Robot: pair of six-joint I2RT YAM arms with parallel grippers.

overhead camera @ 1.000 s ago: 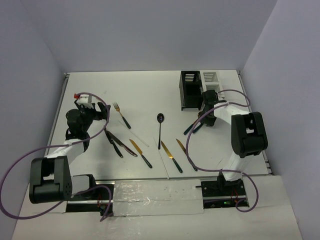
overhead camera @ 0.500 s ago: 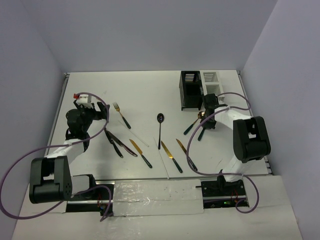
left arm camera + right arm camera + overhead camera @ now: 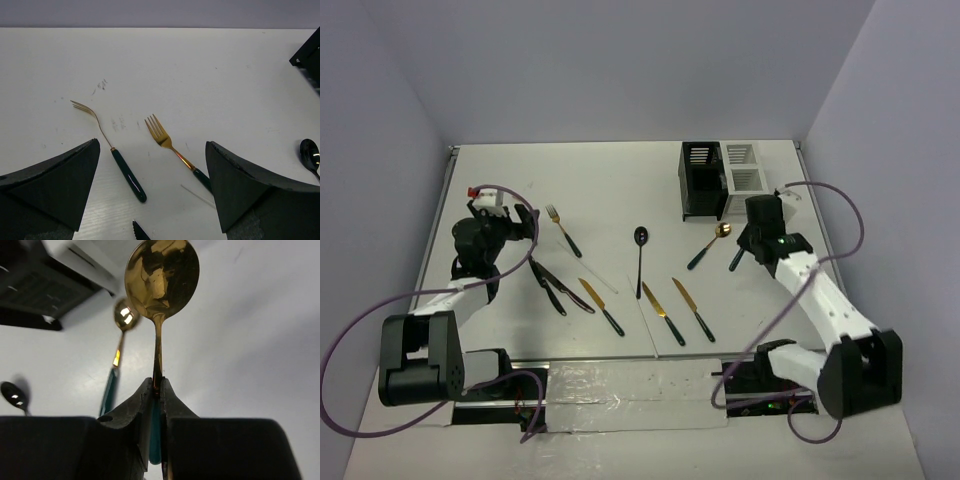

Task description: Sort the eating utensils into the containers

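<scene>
The right claw (image 3: 156, 390) is clenched on a gold spoon with a dark green handle (image 3: 161, 275), held off the white table (image 3: 610, 180) near the joined black and white slotted caddies (image 3: 703, 200) at upper right. The left claw (image 3: 152, 185) hangs released at left. The other knives, forks and spoons (image 3: 641, 236) lie mid-frame, and none shows in a caddy, so sorting looks barely begun.

Plain white counter (image 3: 620, 180), with a black caddy (image 3: 701, 182) and a white caddy (image 3: 744, 167) standing joined side by side at the far right. Spread across the middle are a gold fork (image 3: 562, 229), a black spoon (image 3: 640, 252) and a gold spoon (image 3: 707, 246). Nearer the front lie a couple of dark knives (image 3: 558, 288), a thin white stick (image 3: 599, 279) and three gold knives (image 3: 663, 313), the dark ones lying together and the others apart.
</scene>
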